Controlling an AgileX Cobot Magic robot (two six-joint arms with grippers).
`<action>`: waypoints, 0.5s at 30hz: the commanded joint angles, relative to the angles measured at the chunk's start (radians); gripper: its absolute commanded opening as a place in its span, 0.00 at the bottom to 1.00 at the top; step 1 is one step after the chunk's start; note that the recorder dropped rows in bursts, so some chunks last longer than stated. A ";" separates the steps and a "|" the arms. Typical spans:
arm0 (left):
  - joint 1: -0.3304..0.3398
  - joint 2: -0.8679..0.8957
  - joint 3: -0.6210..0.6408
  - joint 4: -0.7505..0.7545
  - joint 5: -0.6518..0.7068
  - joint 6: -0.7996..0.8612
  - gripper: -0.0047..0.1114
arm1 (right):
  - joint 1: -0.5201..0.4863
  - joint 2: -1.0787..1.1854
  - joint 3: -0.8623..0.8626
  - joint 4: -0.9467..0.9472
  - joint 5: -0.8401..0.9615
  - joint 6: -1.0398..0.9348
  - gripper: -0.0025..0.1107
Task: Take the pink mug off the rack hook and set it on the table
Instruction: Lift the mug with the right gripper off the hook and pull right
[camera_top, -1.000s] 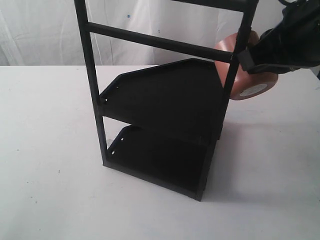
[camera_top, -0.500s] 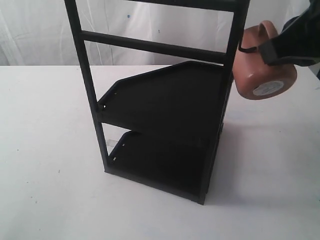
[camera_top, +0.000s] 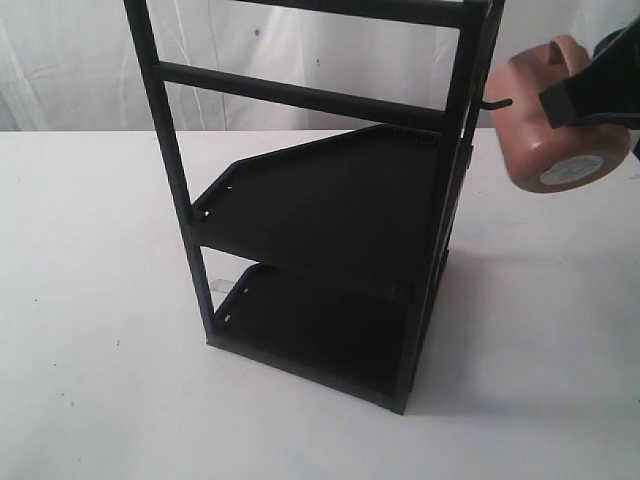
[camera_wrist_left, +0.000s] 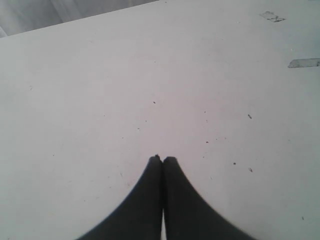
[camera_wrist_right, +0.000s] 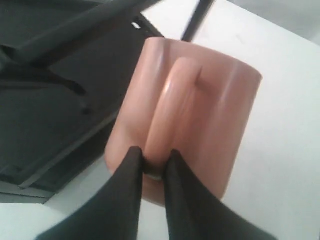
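**Pink mug (camera_top: 548, 120) held just beside the rack hook (camera_top: 497, 101)**

My right end effector (camera_wrist_right: 153, 152) pinches its handle mid-air; unhooking looks done. Next: swing clear, lower it base-down onto the counter (camera_top: 100, 300); left end effector (camera_wrist_left: 162, 159) closed, empty.

i can read no text, brand or number anywhere; the round white sticker (camera_top: 572, 169) on the base of the pink mug (camera_top: 545, 115) looks blank from here.
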 joint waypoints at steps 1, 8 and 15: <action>0.003 -0.005 0.002 -0.012 0.002 -0.002 0.04 | -0.001 -0.009 0.000 -0.245 0.005 0.194 0.02; 0.003 -0.005 0.002 -0.012 0.002 -0.002 0.04 | -0.001 -0.009 0.091 -0.384 -0.180 0.381 0.02; 0.003 -0.005 0.002 -0.012 0.002 -0.002 0.04 | -0.001 -0.009 0.245 -0.594 -0.340 0.658 0.02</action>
